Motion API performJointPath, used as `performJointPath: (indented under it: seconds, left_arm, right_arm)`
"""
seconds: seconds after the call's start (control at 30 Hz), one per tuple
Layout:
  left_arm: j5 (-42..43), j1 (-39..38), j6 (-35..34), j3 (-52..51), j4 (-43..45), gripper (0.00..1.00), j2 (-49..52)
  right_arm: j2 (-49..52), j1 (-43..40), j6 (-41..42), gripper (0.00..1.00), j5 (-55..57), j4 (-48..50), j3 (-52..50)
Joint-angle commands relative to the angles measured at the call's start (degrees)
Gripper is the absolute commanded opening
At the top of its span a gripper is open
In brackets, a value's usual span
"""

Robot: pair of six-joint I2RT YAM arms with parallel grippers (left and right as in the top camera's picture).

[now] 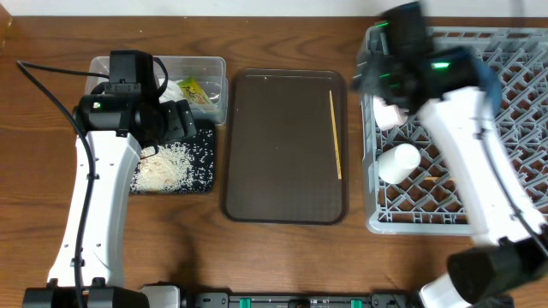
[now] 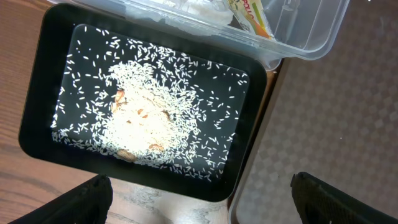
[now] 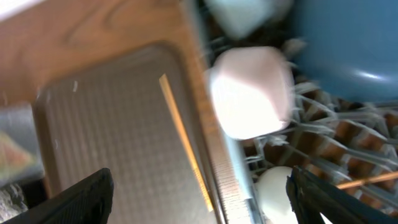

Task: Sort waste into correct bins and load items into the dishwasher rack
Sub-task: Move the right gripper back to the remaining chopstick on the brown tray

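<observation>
Rice grains [image 2: 155,118] lie in the black tray [image 2: 43,74], just beside the clear tub [image 2: 311,31] holding the wrapper [image 2: 249,12]. One chopstick [image 1: 336,133] rests on the brown tray [image 1: 274,145]. My right arm hides part of the rack [image 1: 527,94]. My left gripper [image 2: 200,186] and right gripper [image 3: 199,183] both gape wide, holding nothing.

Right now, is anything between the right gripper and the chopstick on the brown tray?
Nothing visible. The chopstick lies alone near the right edge of the brown tray. The open right gripper hovers above the left rim of the dishwasher rack, just beside it.
</observation>
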Motion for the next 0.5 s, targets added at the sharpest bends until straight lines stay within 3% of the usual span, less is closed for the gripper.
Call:
performJointPath:
  seconds: [0.0, 0.13, 0.33, 0.4, 0.47]
  left_arm:
    - [-0.31, 0.2, 0.74, -0.5, -0.22, 0.94, 0.39]
    - [-0.31, 0.2, 0.74, -0.5, -0.22, 0.94, 0.39]
    - [-0.31, 0.2, 0.74, -0.5, -0.22, 0.94, 0.39]
    - [-0.31, 0.2, 0.74, -0.48, -0.22, 0.94, 0.39]
    - [-0.31, 0.2, 0.74, -0.5, -0.24, 0.94, 0.39]
  right_arm:
    - [3.72, 5.4, -2.82, 0.81, 7.06, 0.42, -0.44]
    - [8.33, 9.55, -3.13, 0.74, 11.17, 2.01, -0.46]
    - [16.48, 10.54, -8.81, 0.82, 12.63, 2.14, -0.46]
    - [19.06, 10.12, -9.7, 0.88, 10.86, 1.27, -0.46]
    - [21.49, 9.2, -9.99, 0.87, 7.19, 0.98, -0.46]
